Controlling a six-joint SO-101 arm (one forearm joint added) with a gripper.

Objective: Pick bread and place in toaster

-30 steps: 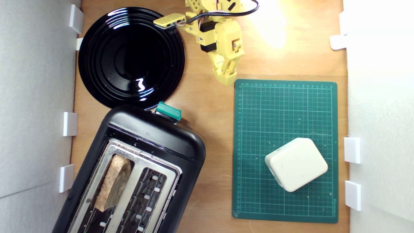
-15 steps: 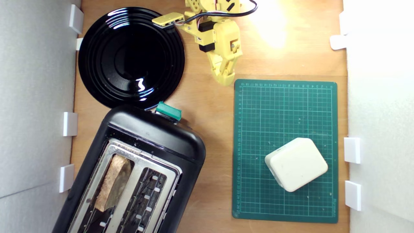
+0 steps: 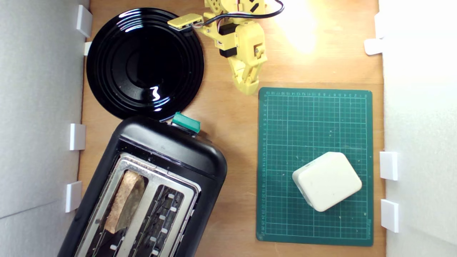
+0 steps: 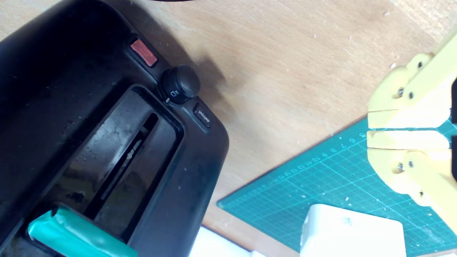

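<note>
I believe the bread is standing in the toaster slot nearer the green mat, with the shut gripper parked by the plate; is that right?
Not quite: the bread stands in the toaster slot farther from the green mat, the one on the exterior view's left; the slot nearer the mat is empty. The gripper is indeed shut, near the plate.

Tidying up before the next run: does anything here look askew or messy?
The toaster sits diagonally on the table, bread leaning in one slot. Pale crumbs dot the green mat. The claw is shut and empty.
</note>
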